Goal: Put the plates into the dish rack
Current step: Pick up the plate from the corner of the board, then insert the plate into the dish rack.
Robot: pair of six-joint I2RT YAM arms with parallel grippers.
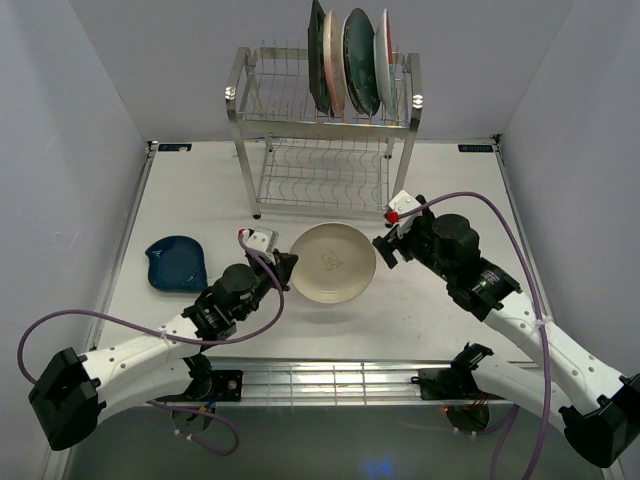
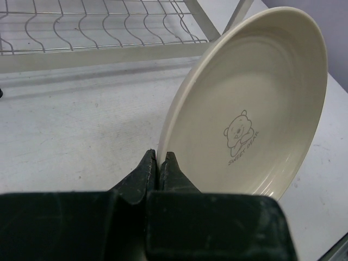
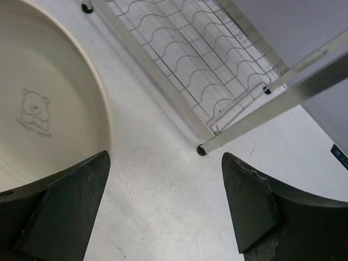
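Note:
The cream plate (image 1: 332, 262) with a bear print is at the table's middle, in front of the dish rack (image 1: 250, 100). My left gripper (image 1: 284, 268) is shut on its left rim. In the left wrist view the jaws (image 2: 159, 157) pinch the rim and the plate (image 2: 255, 103) is tilted up on edge. My right gripper (image 1: 388, 246) is open and empty just right of the plate. In the right wrist view the gripper (image 3: 166, 156) is over bare table, with the plate (image 3: 38, 103) to its left. A dark blue plate (image 1: 176, 262) lies at the left. Several plates (image 1: 360, 60) stand in the rack's upper tier, at its right end.
The rack's lower shelf (image 3: 190, 54) holds nothing, and its front right leg (image 3: 261, 117) stands close ahead of my right gripper. The shelf also shows in the left wrist view (image 2: 98, 32). Grey walls close in the table at the left, right and back.

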